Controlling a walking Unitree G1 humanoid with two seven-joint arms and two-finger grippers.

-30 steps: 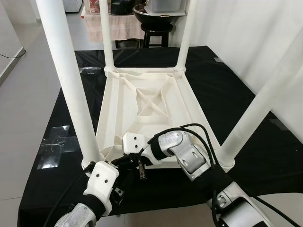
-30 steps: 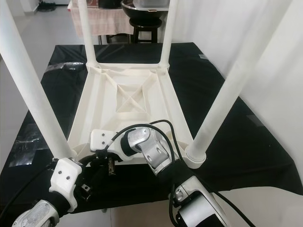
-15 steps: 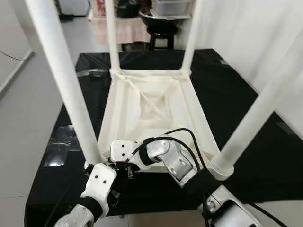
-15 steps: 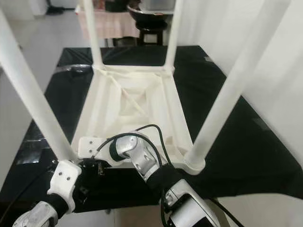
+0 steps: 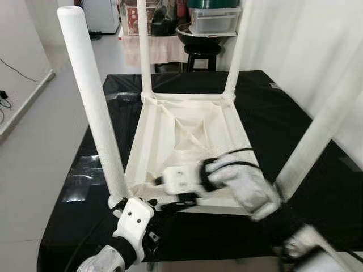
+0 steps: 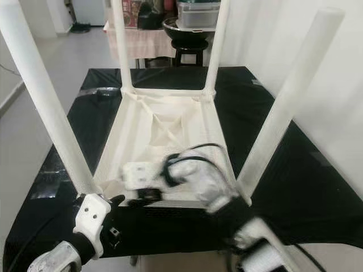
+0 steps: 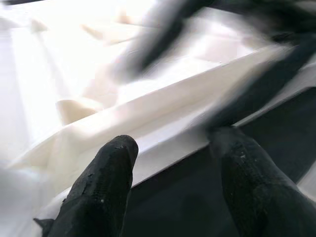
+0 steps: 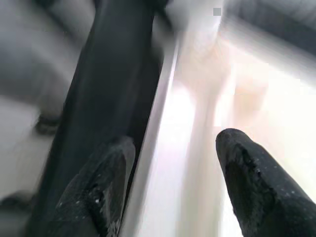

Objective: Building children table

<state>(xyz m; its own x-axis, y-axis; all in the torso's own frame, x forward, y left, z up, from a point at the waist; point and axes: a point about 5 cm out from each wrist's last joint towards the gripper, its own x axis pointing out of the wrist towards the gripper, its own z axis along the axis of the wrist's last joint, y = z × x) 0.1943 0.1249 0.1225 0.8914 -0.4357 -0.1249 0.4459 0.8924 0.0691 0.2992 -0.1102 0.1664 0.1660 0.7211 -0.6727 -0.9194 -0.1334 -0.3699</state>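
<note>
Your right arm (image 5: 244, 190) is motion-blurred; no writing is legible. The children table (image 5: 187, 133) lies upside down on the black worktop (image 5: 283, 119), legs up. Both pincers sit at its near edge: left pincer (image 7: 173, 163) spread, right pincer (image 8: 170, 163) spread, holding nothing.
</note>
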